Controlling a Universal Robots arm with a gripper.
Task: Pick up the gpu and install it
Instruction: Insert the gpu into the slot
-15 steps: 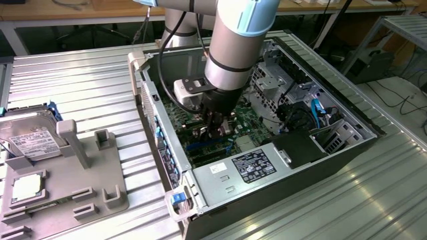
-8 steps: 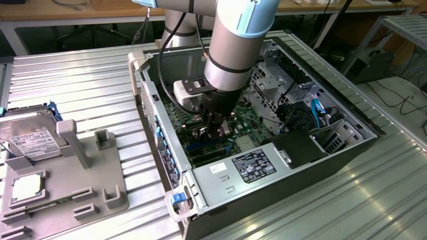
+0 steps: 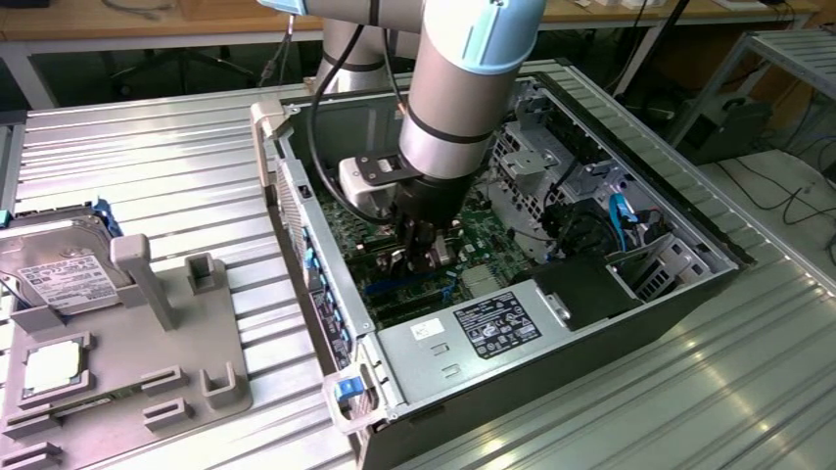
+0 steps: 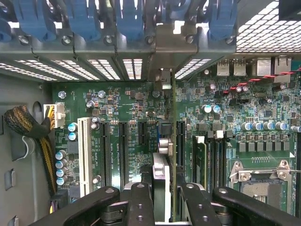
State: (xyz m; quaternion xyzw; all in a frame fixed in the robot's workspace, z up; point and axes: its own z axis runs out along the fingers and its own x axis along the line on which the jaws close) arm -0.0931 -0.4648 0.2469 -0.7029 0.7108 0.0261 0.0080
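the gpu (image 4: 162, 188) is sitting edge-on between the fingers of the claw (image 4: 162, 207), held upright over the motherboard (image 4: 131, 117) inside the open computer case (image 3: 575, 343). the claw is clamping on the gpu's thin edge, fingers pressing both faces. in the wrist view the card's silver end bracket (image 4: 162, 75) is lining up with the rear slot openings at about 12 o'clock from the claw, and the card is standing between the black expansion slots (image 4: 123, 150), with the white slot (image 4: 84, 155) farther off at 9 o'clock. whether the card's edge is already touching a slot is hard to tell. in the exterior view the arm (image 3: 451, 108) is reaching down into the middle of the case.

as a judgement, the card is looking light and stiff but fragile: a circuit board with a thick cooler on one face, so a grip on the flat faces near the top edge, away from the gold contacts, is seeming safest.

on the counter (image 3: 170, 137), at 9 o'clock from the case, a grey holder (image 3: 196, 392) is carrying a hard drive (image 3: 59, 269) and a small square chip (image 3: 53, 364).
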